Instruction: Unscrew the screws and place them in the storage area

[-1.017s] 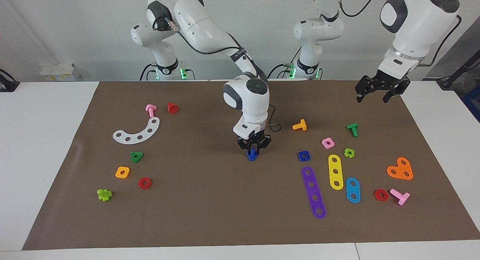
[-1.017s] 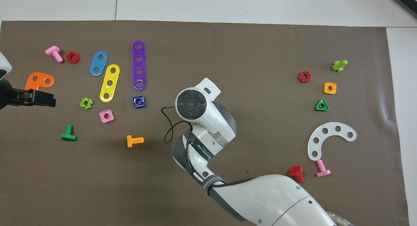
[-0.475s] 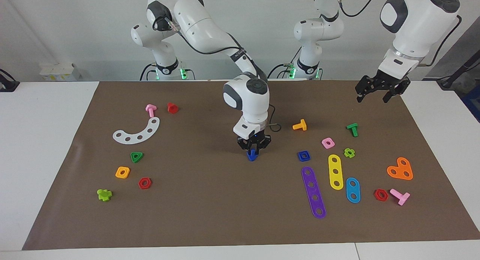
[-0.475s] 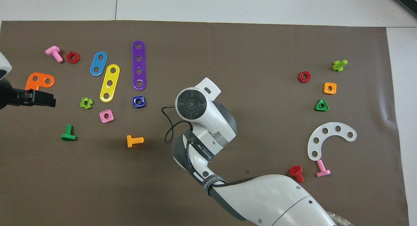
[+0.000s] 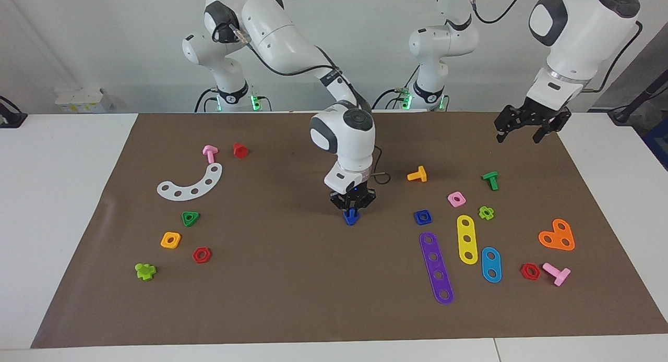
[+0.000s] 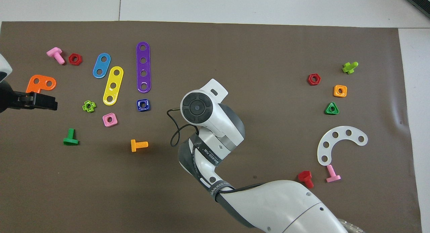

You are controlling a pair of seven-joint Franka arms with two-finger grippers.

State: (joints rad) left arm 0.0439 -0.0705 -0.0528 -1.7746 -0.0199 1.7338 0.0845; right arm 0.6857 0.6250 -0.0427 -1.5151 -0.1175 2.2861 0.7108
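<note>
The right gripper (image 5: 352, 203) clamps a small blue screw (image 5: 350, 216) over mid-mat, near the blue square nut (image 5: 422, 217); in the overhead view the wrist hides only the screw. Judging by that, carrying is under way; next comes a sweep toward the white curved strip (image 5: 191, 184). The left gripper (image 5: 526, 127) waits, fingers spread, above the mat's edge.

We take this for a robotics lab: two white arms (image 5: 292, 44) bolted at a white surface's (image 5: 62, 195) edge, cabled, bare wall.
</note>
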